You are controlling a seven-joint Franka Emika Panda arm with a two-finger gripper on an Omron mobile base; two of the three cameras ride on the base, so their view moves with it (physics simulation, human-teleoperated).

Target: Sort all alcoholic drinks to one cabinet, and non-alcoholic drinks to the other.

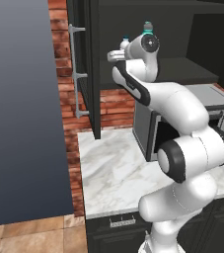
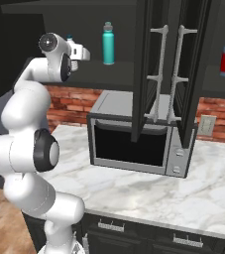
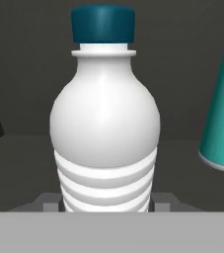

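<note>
Ribbed bottle [image 3: 105, 123] upright on cabinet shelf [image 2: 129, 67], left of teal bottle [image 2: 108, 43].

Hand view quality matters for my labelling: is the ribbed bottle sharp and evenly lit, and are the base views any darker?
Hand view: the ribbed bottle is sharp, with a soft highlight and shaded sides, no glare. Right base view: the cabinet interior around the teal bottle is dim. Left base view: the marble counter is bright, unblurred.
</note>
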